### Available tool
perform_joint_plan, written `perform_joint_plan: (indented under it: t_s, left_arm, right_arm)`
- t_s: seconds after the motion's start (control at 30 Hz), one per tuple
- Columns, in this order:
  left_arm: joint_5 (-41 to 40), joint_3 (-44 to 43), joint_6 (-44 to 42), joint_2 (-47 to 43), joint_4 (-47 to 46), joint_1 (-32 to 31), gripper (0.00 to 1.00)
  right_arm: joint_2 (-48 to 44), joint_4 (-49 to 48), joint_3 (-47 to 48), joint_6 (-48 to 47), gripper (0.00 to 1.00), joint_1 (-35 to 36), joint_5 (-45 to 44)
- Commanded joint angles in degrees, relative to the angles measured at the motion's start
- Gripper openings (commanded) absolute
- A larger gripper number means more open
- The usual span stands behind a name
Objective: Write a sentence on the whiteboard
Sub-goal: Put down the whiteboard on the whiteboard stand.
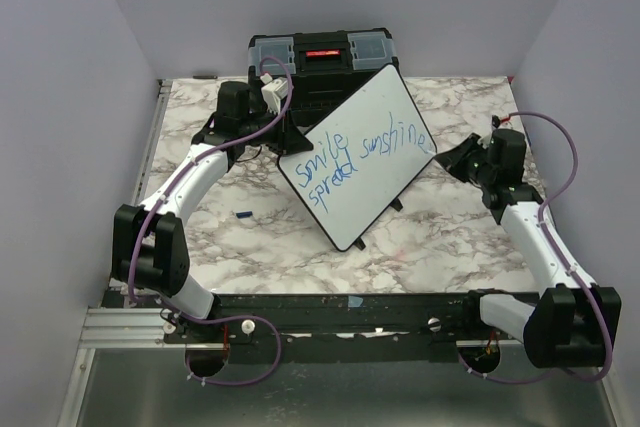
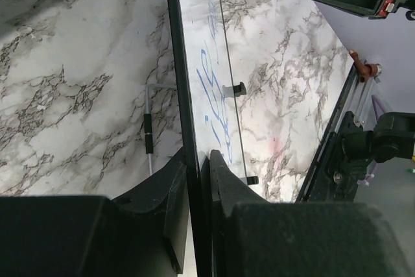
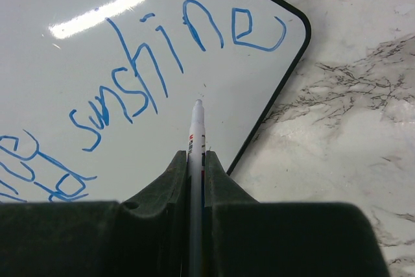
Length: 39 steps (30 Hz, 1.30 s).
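We see the whiteboard point(image 1: 355, 162) held at a slant over the marbled desk point(image 1: 450, 237), just in front of a black toolbox point(image 1: 320, 62), its face turned up toward the overhead camera. The left jaws are closed on the board's thin black rim at its left edge, one finger point(image 2: 220, 180) on each side. The sentence point(image 1: 365, 159), in slanted blue letters, reads "smile spread sunshine" across two lines. The right jaws are clamped narrowly on a white marker point(image 3: 196, 124), whose tip points at the board just below "sunshine", near the right-hand corner; we cannot tell whether it touches the surface. A small blue object point(image 1: 242, 214) lies on the desk left of the board, well apart from it
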<state>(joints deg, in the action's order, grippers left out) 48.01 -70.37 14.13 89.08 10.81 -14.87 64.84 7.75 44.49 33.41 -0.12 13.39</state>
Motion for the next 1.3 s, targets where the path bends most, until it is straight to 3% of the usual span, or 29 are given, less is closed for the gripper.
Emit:
perform_joint_plan:
  t_s: [0.0, 0.6, 0.97, 1.27]
  left_arm:
    - [-1.69, -0.37, -4.72, -2.94, -3.67, -0.65, 0.0]
    - [-6.21, -7.77, -0.19, -4.24, 7.75, -2.09, 0.0]
    - [-8.89, -5.61, 2.49, -6.12, 11.81, -3.64, 0.0]
    - [-12.3, 1.61, 3.3, -12.32, 8.63, -4.2, 0.0]
  right_arm:
    - [-1.19, 1.0, -1.67, -0.47, 0.01, -0.38, 2.19]
    - [-1.32, 2.22, -2.13, -1.76, 0.01, -0.32, 2.36]
    - [-4.07, 2.55, -3.68, -1.84, 0.01, -0.31, 2.39]
    - [-5.62, 1.83, -5.25, -1.74, 0.01, -0.32, 3.55]
